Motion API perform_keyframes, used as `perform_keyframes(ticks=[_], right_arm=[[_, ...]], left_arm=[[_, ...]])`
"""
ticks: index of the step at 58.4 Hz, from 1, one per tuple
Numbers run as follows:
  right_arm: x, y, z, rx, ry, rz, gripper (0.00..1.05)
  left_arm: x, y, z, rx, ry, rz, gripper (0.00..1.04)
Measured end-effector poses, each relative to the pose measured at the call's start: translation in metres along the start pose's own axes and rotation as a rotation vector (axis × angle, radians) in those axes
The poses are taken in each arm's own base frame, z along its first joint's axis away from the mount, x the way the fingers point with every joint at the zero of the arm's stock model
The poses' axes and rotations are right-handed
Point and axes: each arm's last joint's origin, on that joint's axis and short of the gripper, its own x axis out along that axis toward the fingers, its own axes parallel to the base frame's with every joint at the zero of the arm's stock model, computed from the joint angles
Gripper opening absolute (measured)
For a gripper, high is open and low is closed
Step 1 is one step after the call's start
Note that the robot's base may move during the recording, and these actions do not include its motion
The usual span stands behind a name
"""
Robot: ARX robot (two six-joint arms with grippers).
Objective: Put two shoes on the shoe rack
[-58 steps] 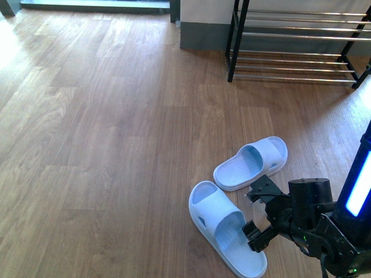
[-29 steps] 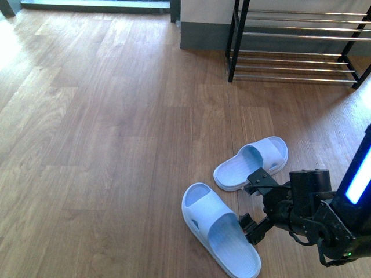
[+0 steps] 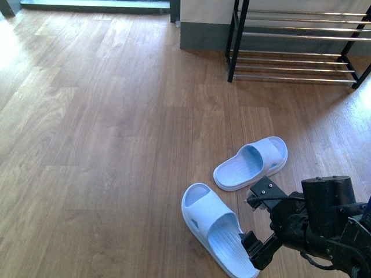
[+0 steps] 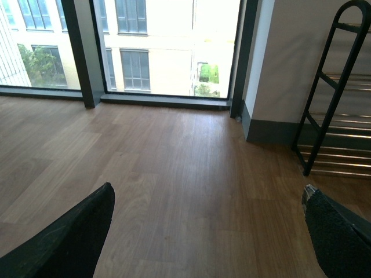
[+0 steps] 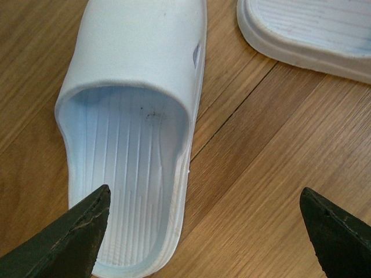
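Inspector: Right gripper (image 3: 255, 216) has drawn back toward the robot and sits lower in the front view than half a second ago. Near sandal (image 3: 215, 230) lies further left than a second ago. Far sandal (image 3: 253, 163) has kept its place.

Clerk: State of that gripper?

Inspector: Fingers spread wide, holding nothing. The right wrist view shows the near sandal's open heel end between the two fingertips, closer to one of them. Whether it touches cannot be told.

Clerk: Position of the pair?

Inspector: Both pale blue sandals rest sole-down on the wooden floor (image 3: 116, 145), near each other but apart. The far one lies just beyond the near one, to its right. Neither is on the shoe rack (image 3: 295, 43), which stands well apart at the back right, against the wall.

Clerk: Left arm?

Inspector: Seen only in its own wrist view. Left gripper (image 4: 207, 194) has its fingers wide apart with nothing between them, above the floor, facing the window (image 4: 156, 46) and the rack's black side frame.
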Motion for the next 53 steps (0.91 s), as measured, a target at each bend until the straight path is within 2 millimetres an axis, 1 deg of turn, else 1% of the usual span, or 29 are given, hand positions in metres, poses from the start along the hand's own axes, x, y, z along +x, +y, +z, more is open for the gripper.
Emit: perform_keyframes(ticks=[8,16,29,45,53], right_arm=[[0.012,0.004,0.0,0.019,0.004,-0.021,0.96],[0.027,0.001,0.004,0.047,-0.004,-0.049,0.96],[0.04,-0.005,0.012,0.077,0.0,-0.074,0.96],[0.048,0.006,0.021,0.053,0.012,-0.033,0.96],[0.05,0.008,0.025,0.061,0.004,-0.04,0.96]], left_arm=[[0.0,0.0,0.0,0.0,0.0,0.0,0.95],[0.0,0.0,0.0,0.0,0.001,0.0,0.95],[0.0,0.0,0.0,0.0,0.001,0.0,0.95],[0.0,0.0,0.0,0.0,0.0,0.0,0.95],[0.0,0.0,0.0,0.0,0.001,0.0,0.95]])
